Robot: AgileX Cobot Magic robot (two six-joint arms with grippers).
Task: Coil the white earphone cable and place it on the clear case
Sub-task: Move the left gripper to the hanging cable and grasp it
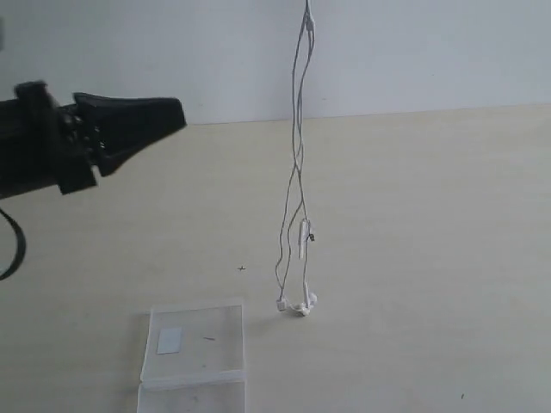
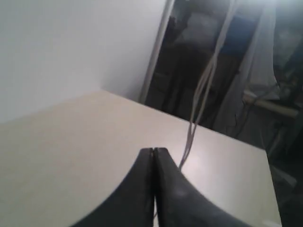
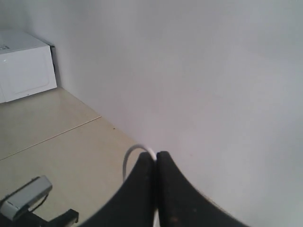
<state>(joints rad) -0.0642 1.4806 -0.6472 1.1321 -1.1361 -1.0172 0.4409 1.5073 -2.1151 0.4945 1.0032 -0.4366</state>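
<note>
The white earphone cable point(image 1: 297, 172) hangs in several strands from above the top edge of the exterior view, its earbuds point(image 1: 299, 303) resting on the table. My right gripper point(image 3: 156, 155) is shut on a loop of the cable point(image 3: 131, 156); it is out of the exterior view. My left gripper point(image 1: 176, 114) is shut and empty, held above the table to the left of the hanging strands point(image 2: 199, 104). The clear case point(image 1: 196, 353) lies flat at the near edge, with a whitish label point(image 1: 170, 341) inside.
A pale wall point(image 1: 215, 52) backs the cream table point(image 1: 413, 215). A black arm cable point(image 1: 13, 249) loops at the far left. A white box point(image 3: 23, 64) stands on the table in the right wrist view.
</note>
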